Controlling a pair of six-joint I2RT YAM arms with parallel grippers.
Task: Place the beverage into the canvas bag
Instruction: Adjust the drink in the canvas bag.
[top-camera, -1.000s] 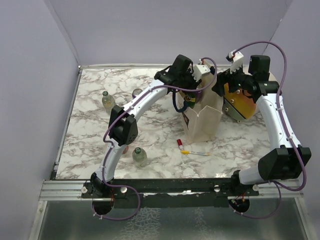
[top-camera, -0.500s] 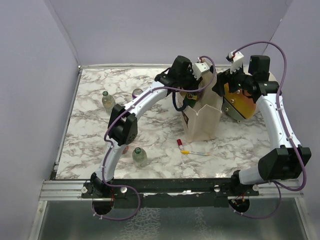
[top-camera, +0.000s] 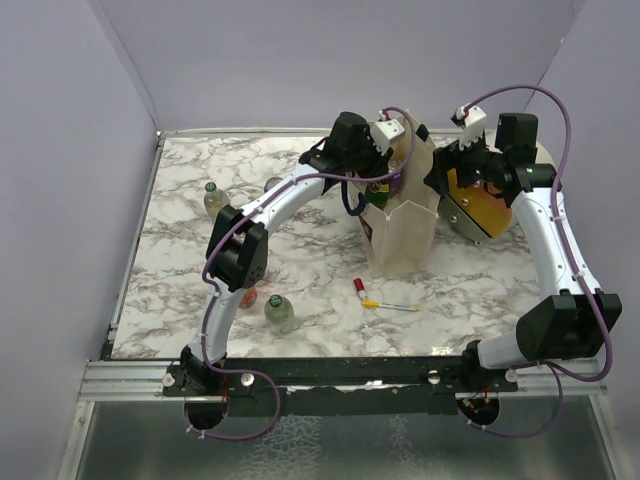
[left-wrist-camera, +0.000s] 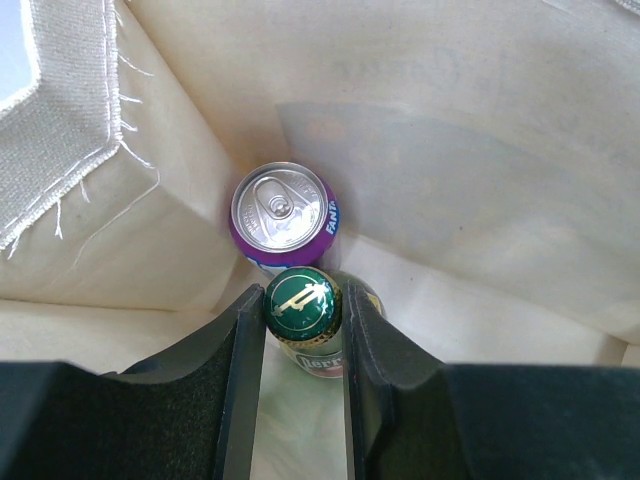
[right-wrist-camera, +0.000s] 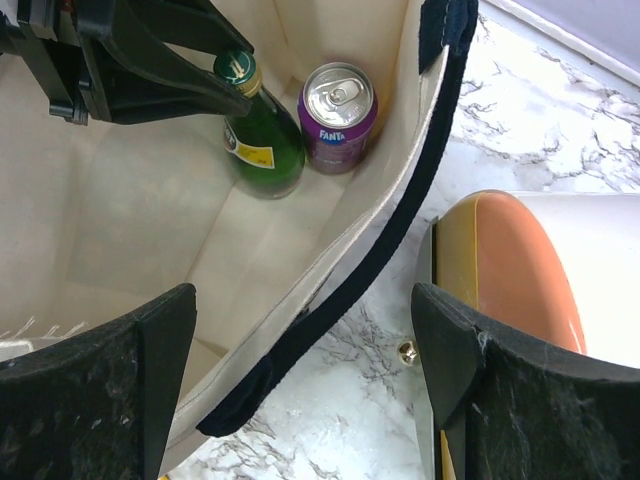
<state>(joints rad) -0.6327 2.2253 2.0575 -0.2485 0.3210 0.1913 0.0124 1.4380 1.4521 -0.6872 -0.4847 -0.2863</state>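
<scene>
Inside the beige canvas bag (top-camera: 405, 238), the left end effector (left-wrist-camera: 303, 300) grips the neck of the green glass bottle (right-wrist-camera: 265, 145), upright just below it beside a purple aluminium can (left-wrist-camera: 285, 210); the right end effector (right-wrist-camera: 300, 320) is open at the rim.

View down into the canvas bag (left-wrist-camera: 480, 150): cream walls all round, with a frayed, stitched hem at upper left. The left pincer (left-wrist-camera: 304, 298) has its two black fingers (left-wrist-camera: 245, 370) closed against either side of a green bottle (left-wrist-camera: 302, 306) at its gold-marked cap. A purple Fanta can (left-wrist-camera: 283, 210) stands upright just beside the bottle.
</scene>
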